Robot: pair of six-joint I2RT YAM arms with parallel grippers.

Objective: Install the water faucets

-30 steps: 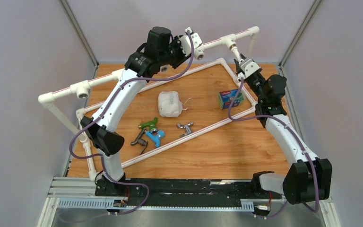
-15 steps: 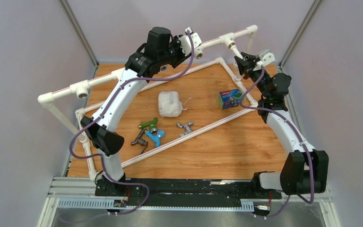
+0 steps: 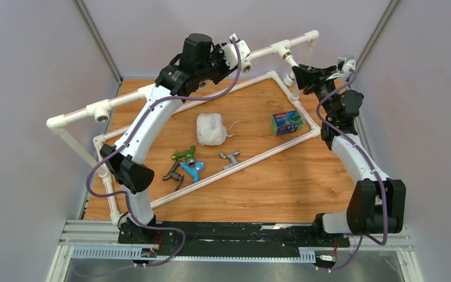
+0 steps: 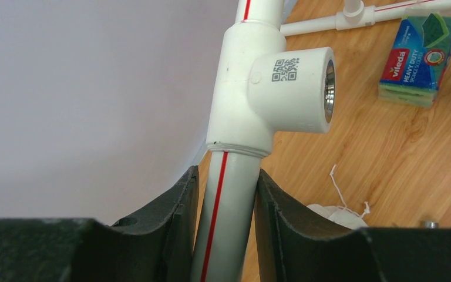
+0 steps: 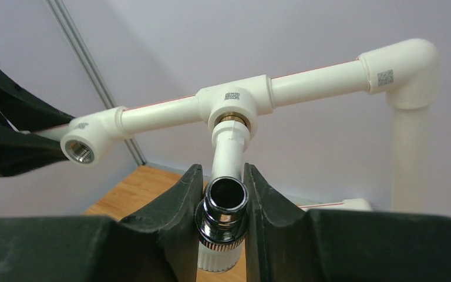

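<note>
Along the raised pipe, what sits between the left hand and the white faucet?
An empty tee socket, then bare pipe up to the white faucet; right wrist view shows it.

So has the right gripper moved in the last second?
Yes. The right gripper has rolled while clamped on the tap, edging up toward the pipe tee; its wrist has swung out to the right.

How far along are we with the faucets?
Done: none for certain. In hand: the right claw grips the white faucet, its brass thread entering a tee, while the left claw clamps the pipe. Left: the green faucet, blue faucet, dark grey faucet and chrome faucet lie on the table. The neighbouring socket is empty.
</note>
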